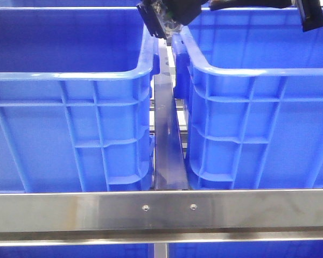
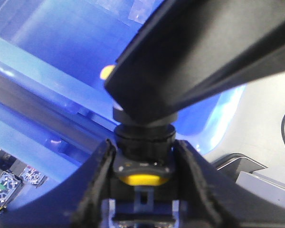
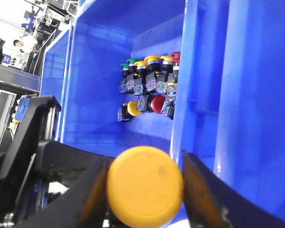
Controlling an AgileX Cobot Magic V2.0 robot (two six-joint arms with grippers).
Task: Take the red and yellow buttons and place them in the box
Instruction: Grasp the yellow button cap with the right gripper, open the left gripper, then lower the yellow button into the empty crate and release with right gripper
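Right wrist: btn cluster [image 3: 149,85] inside blue crate [image 3: 104,71], beyond held yellow btn [image 3: 145,186].

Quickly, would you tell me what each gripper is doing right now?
Left gripper: closed on a yellow button.
Right gripper: closed on another yellow button.

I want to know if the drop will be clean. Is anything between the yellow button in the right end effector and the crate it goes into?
Yes, the rims and walls between the two crates. The right end effector holds the yellow button at the crate with the other buttons; the crate it goes into looks empty.
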